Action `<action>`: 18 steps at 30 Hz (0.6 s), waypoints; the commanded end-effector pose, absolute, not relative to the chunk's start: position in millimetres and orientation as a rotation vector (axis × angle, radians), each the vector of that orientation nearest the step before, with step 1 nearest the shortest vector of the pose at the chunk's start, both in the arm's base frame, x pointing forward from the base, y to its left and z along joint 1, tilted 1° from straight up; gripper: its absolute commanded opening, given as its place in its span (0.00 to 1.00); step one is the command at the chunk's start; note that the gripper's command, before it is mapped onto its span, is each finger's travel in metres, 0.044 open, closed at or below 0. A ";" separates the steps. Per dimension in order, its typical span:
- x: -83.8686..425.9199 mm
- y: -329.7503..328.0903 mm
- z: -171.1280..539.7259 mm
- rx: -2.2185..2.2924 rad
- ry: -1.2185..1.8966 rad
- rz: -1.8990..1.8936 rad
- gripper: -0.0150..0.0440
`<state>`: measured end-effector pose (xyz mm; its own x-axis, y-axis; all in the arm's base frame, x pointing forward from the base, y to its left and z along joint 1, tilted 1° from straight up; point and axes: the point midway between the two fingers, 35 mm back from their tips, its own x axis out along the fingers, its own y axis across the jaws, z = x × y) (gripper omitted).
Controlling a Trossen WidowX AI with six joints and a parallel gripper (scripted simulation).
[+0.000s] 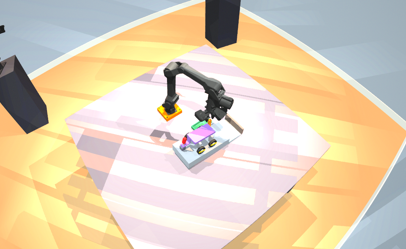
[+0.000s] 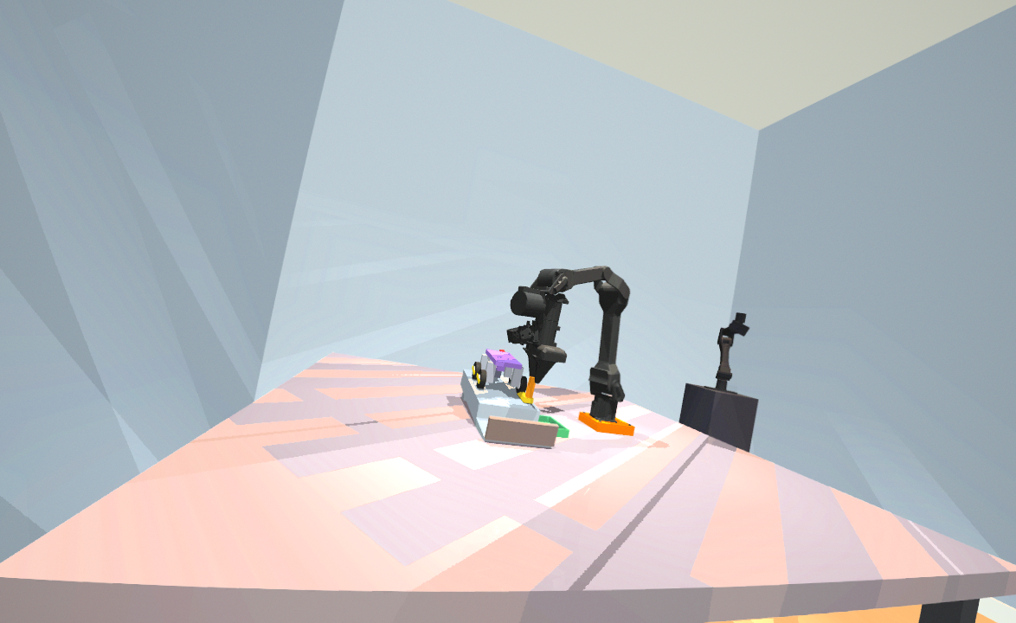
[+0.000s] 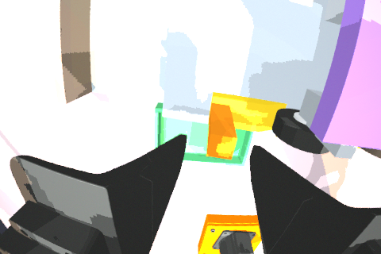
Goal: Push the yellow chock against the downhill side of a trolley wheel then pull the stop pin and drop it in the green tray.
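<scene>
The purple trolley (image 1: 202,133) (image 2: 504,360) (image 3: 353,95) stands on the pale ramp (image 1: 189,163) (image 2: 505,411). The red-headed stop pin (image 1: 184,140) stands upright at its uphill end. The yellow chock (image 1: 209,122) (image 2: 530,389) (image 3: 258,113) stands upright on the ramp, its wedge at the downhill side of the near downhill wheel (image 3: 290,132). They appear to meet in the wrist view, but a small gap cannot be ruled out. My gripper (image 2: 539,378) (image 3: 218,147) is open around and just above the orange handle, with space on both sides. The green tray (image 1: 193,127) (image 2: 562,428) (image 3: 158,127) lies beside the ramp, partly hidden.
A brown end board (image 1: 235,124) (image 2: 521,432) (image 3: 75,28) stands at the ramp's downhill end. The arm's orange base (image 1: 167,117) (image 2: 606,425) (image 3: 230,218) is below the tray in the wrist view. The trolley's deck edge is close to the right finger.
</scene>
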<state>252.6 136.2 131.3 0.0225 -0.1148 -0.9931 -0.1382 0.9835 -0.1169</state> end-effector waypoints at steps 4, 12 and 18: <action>253.7 138.8 154.9 -0.195 1.538 0.016 0.58; 253.4 138.7 153.4 -0.197 1.541 0.022 0.71; 269.8 136.0 173.7 -0.218 1.416 0.098 0.58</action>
<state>262.4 137.7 160.5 0.0891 -0.0857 -0.9923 -0.1595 0.9822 -0.0991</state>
